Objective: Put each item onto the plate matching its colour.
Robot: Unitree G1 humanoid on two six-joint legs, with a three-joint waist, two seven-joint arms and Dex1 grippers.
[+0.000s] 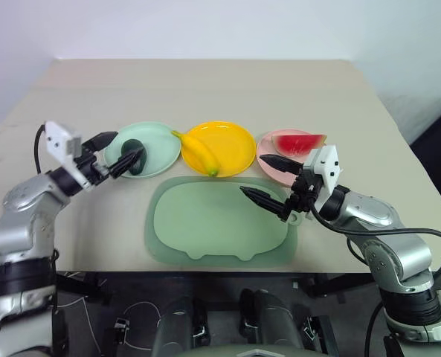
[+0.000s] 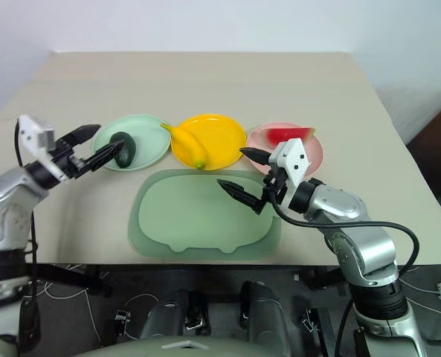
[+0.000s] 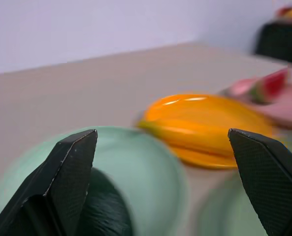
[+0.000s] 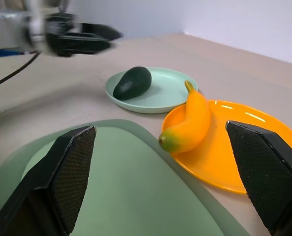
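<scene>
Left tool (image 1: 122, 150) sits at mid-left of the head view, fingers spread wide and gripping nothing — its tips are just beside the dark green avocado (image 1: 133, 157), which lies on the mint green plate (image 1: 161, 141). Right tool (image 1: 268, 179) hangs at centre-right, jaws apart and empty too, over the right end of the large pale green tray (image 1: 205, 223) on the beige worktop (image 1: 205, 89). Centre of the row: the yellow banana (image 1: 196, 152) lies across the left edge of the yellow plate (image 1: 231, 145). To the right, the watermelon wedge (image 1: 298, 142) rests on the pink plate (image 1: 267, 152).
</scene>
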